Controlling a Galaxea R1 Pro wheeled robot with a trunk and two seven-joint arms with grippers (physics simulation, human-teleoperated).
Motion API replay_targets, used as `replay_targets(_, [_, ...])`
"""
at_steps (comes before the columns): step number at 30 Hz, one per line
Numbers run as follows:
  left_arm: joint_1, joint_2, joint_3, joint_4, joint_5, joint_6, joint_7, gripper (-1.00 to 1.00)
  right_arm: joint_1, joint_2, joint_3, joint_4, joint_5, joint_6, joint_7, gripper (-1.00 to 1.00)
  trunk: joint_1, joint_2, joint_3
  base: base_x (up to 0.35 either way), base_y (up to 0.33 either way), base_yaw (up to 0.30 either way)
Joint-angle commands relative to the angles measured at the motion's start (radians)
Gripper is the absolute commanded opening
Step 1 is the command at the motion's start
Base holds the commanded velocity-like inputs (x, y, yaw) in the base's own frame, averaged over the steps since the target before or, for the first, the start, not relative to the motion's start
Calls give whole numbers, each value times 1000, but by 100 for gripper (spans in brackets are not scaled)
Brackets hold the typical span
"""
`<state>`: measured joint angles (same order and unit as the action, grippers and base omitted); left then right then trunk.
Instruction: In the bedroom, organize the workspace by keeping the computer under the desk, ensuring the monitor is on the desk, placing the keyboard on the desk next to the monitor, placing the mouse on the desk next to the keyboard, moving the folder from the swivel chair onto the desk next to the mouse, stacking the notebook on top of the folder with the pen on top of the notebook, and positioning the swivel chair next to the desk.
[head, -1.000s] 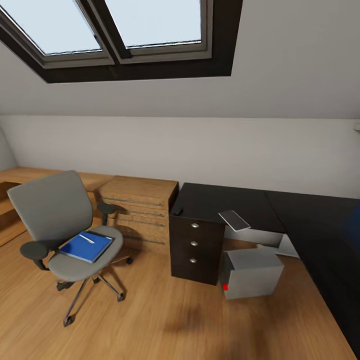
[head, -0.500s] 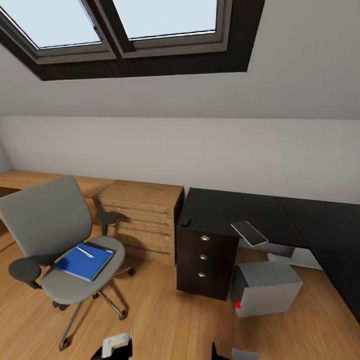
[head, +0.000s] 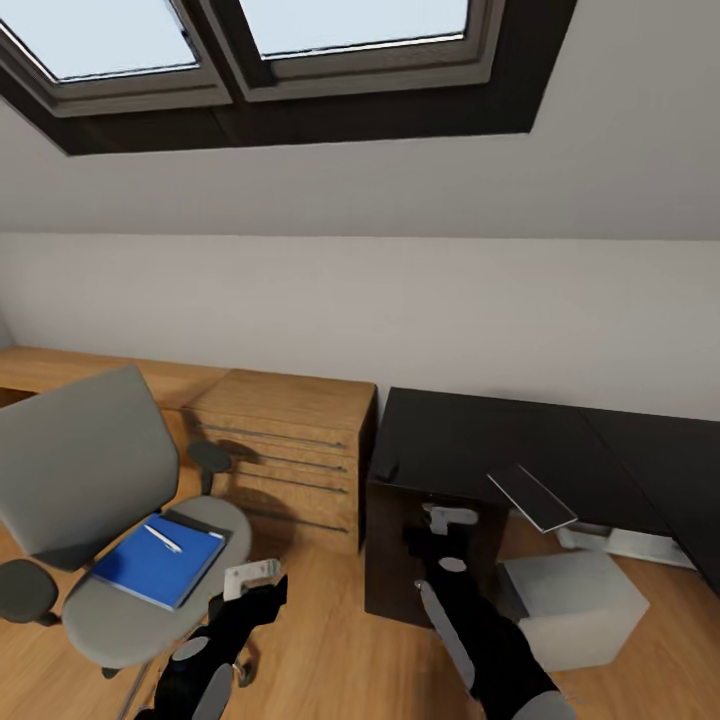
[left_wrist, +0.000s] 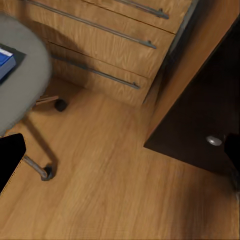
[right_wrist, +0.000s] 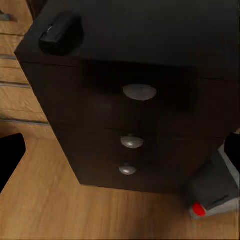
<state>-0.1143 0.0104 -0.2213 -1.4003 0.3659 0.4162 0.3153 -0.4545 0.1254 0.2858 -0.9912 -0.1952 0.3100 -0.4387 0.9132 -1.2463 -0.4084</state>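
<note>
The grey swivel chair stands at the left with the blue folder on its seat and the whitish pen lying on the folder. The black desk is at the right. The small black mouse sits on its near left corner, above the drawer unit. A thin grey rectangle, apparently the keyboard, overhangs the desk's front edge. The pale grey computer is on the floor under the desk. My left gripper hangs open beside the chair seat. My right gripper is open before the drawers.
A light wooden dresser with long bar handles stands between the chair and the desk, against the white wall. Skylight windows are overhead. Bare wooden floor lies between the chair's casters and the drawer unit.
The head view has come closer to the desk and chair. Both arms have risen into view, the left by the chair seat, the right before the drawers. The furniture has not moved.
</note>
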Motion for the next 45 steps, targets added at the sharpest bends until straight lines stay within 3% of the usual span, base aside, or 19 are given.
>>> replay_targets(1, [-1,1,2,-44,11,33,10,100,-59,3,-1,34,-10,29,-9,100,1,-1,-1,334,80,0])
replay_targets(2, [-1,1,17,-97,12,64,10,100,-137,5,-5,106,-35,47,-9,100,1,-1,-1,334,71,0])
replay_targets(8, [-1,0,61,-139,17,93,10,100,-219,1,-10,209,-73,35,8,100,1,-1,-1,325,29,0])
replay_targets(22, [-1,-1,65,-106,16,93,10,100,-216,0,-6,239,-73,-7,24,100,1,-1,-1,178,1,12])
replay_targets(33, [-1,-2,60,-89,15,94,10,100,-211,-1,-6,247,-72,-7,75,100,1,-1,-2,312,0,218])
replay_targets(35, [-1,-3,50,-86,15,94,10,100,-211,-1,-6,248,-71,-7,80,100,1,-1,-3,298,0,218])
replay_targets(36, [-1,-2,24,-83,16,94,10,100,-211,-2,-7,249,-71,-7,84,100,1,-1,-4,243,0,78])
replay_targets(39, [-1,-2,-5,-80,16,94,10,100,-211,-4,-6,254,-69,-8,85,100,1,-1,-4,204,0,43])
replay_targets(42, [-1,-2,-13,-79,16,94,10,100,-211,-4,-6,266,-67,-8,86,100,1,-1,-4,118,0,17])
replay_targets(45, [1,-19,-15,-92,18,93,10,100,-213,-12,-10,283,-66,-25,92,100,1,-1,-4,0,0,0])
